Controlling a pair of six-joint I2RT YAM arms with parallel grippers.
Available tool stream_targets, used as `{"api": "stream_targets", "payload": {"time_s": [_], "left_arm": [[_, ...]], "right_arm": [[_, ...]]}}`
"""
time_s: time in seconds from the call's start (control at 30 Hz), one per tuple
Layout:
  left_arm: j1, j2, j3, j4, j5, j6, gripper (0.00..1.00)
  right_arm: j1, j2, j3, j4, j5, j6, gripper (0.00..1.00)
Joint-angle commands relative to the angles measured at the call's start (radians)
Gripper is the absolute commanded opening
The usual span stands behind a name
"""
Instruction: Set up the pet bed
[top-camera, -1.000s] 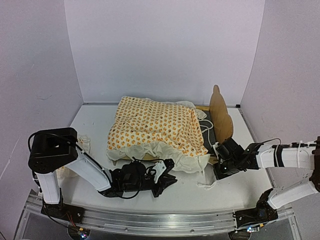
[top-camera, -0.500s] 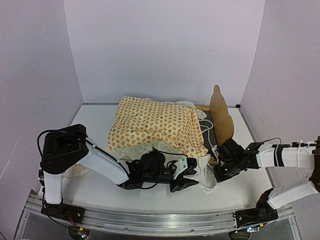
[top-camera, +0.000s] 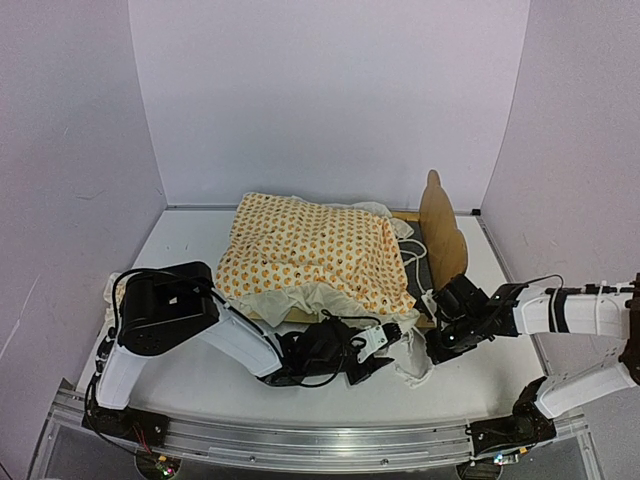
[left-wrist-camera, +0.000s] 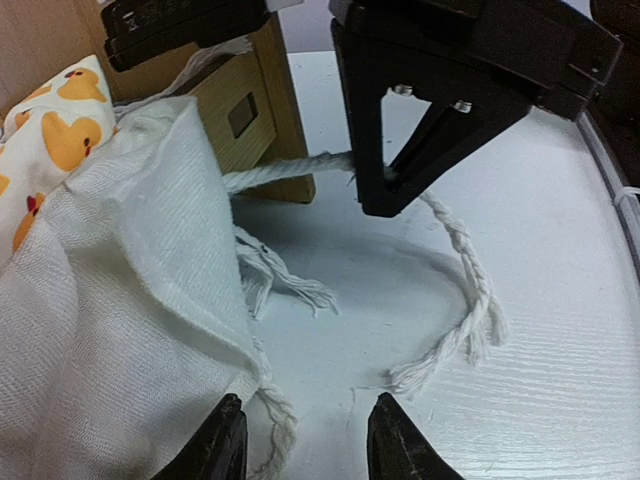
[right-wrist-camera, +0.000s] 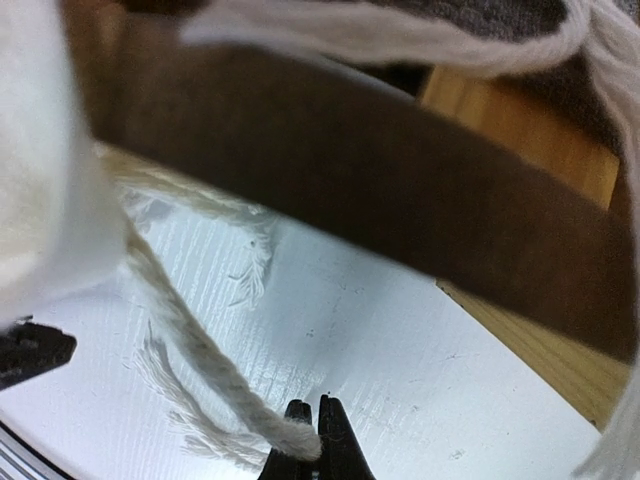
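The pet bed (top-camera: 441, 238) stands at the back middle, its plywood headboard upright on the right. The orange-dotted cream mattress cover (top-camera: 310, 255) is draped over it, hiding most of the frame. My right gripper (top-camera: 436, 345) is at the bed's front right corner, shut on a white tie cord (right-wrist-camera: 190, 350); the wrist view shows the jaws (right-wrist-camera: 310, 440) pinching its end. My left gripper (top-camera: 388, 340) is open and empty just left of it, low on the table. In the left wrist view my fingers (left-wrist-camera: 395, 440) straddle another white cord, with the ruffle (left-wrist-camera: 130, 300), a bed leg (left-wrist-camera: 265, 110) and the cord (left-wrist-camera: 470, 290) ahead.
A small white ruffled piece (top-camera: 113, 288), probably the pillow, lies at the far left behind the left arm. Lilac walls close the table on three sides. The bed's headboard stands just behind my right gripper.
My left arm has moved a little right along the bed's front, from its middle to near the front right corner. The right gripper has stayed put, still holding the cord.
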Motion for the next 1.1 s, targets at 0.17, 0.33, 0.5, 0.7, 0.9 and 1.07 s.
{"api": "stream_targets", "payload": {"time_s": [0.17, 0.33, 0.5, 0.7, 0.9, 1.07], "left_arm": [[-0.002, 0.049, 0.076, -0.045, -0.054, 0.016, 0.34], [0.003, 0.077, 0.105, -0.078, -0.082, 0.018, 0.32], [0.008, 0.092, 0.127, -0.139, -0.106, 0.025, 0.31], [0.008, 0.055, 0.117, -0.306, -0.1, 0.052, 0.06], [0.005, -0.124, 0.025, -0.496, 0.26, 0.113, 0.0], [-0.013, -0.485, -0.271, -0.216, 0.489, 0.077, 0.0]], "right_arm": [[-0.004, -0.04, 0.027, 0.023, -0.013, 0.006, 0.0], [-0.004, -0.044, 0.03, 0.023, -0.023, 0.008, 0.0], [-0.004, -0.044, 0.031, 0.023, -0.021, 0.007, 0.0], [-0.004, -0.051, 0.032, 0.021, -0.025, 0.01, 0.0], [-0.004, -0.06, 0.041, 0.008, -0.005, 0.012, 0.0], [-0.006, -0.038, 0.034, -0.006, 0.063, 0.023, 0.0]]}}
